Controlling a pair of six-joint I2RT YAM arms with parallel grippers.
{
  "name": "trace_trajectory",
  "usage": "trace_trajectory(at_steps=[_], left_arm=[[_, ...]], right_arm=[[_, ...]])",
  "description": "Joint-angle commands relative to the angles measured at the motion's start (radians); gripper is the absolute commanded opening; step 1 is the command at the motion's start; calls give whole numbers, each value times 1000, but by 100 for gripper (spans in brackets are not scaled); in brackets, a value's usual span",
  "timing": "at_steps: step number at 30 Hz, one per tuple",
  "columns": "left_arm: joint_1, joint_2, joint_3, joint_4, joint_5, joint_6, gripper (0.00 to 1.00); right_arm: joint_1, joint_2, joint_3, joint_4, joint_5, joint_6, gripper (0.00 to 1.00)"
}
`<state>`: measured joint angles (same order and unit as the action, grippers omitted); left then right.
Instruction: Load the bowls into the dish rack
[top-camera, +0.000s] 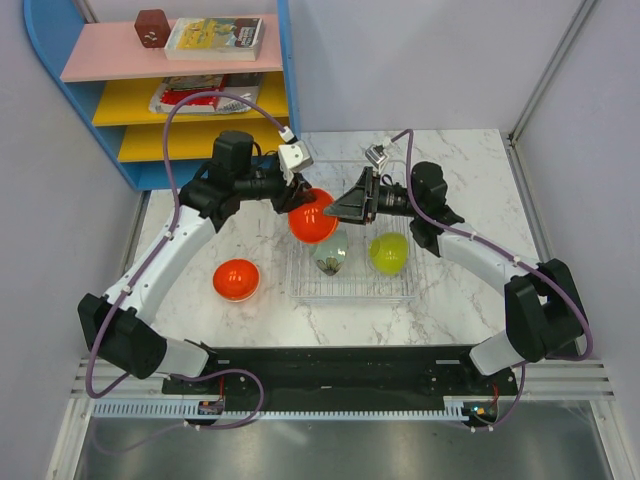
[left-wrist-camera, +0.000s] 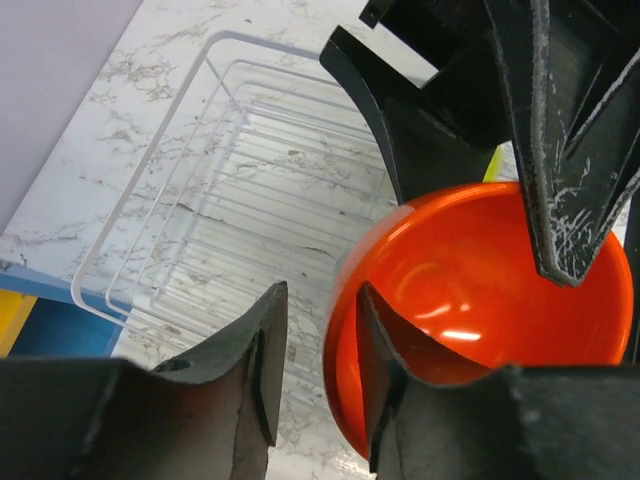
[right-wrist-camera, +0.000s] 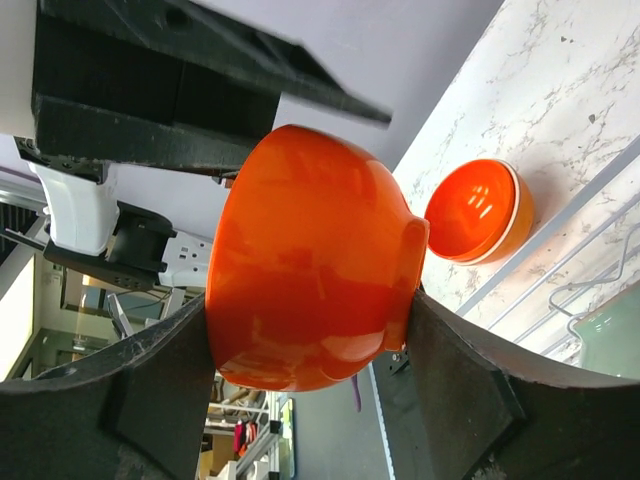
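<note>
Right gripper (top-camera: 338, 210) is clamped across the rounded body of a glossy orange bowl (right-wrist-camera: 310, 260), matte black fingers (right-wrist-camera: 160, 380) pressed on opposite sides. Left gripper (left-wrist-camera: 320, 310) stands released, its scuffed jaws parted astride that bowl's thin rim. The bowl hangs tilted over the far-left corner of the dish rack (top-camera: 300, 292), a shallow thin-wire grid on the veined marble table (top-camera: 470, 290) that holds a yellow-green bowl (top-camera: 388, 253) and a pale greenish bowl (top-camera: 331, 258), with a second orange bowl (top-camera: 236, 279) on the marble just left of it.
</note>
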<state>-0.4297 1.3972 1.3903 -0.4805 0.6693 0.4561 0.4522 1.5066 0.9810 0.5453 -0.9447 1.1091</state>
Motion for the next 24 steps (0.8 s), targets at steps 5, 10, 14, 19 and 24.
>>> trace_trajectory(at_steps=[5, 10, 14, 19, 24], left_arm=[[-6, -9, 10, 56, -46, 9, 98], [44, -44, -51, 68, -37, -7, 100], [176, -78, -68, 72, 62, -85, 100], [341, -135, -118, 11, 20, -94, 100], [455, -202, -284, -78, -2, -27, 100]], right_arm=[[3, -26, 1, -85, 35, -109, 0], [-10, -32, 5, -134, 69, -149, 0], [-26, -32, 42, -232, 109, -213, 0], [-46, -20, 188, -537, 292, -484, 0], [-47, 26, 355, -803, 601, -718, 0]])
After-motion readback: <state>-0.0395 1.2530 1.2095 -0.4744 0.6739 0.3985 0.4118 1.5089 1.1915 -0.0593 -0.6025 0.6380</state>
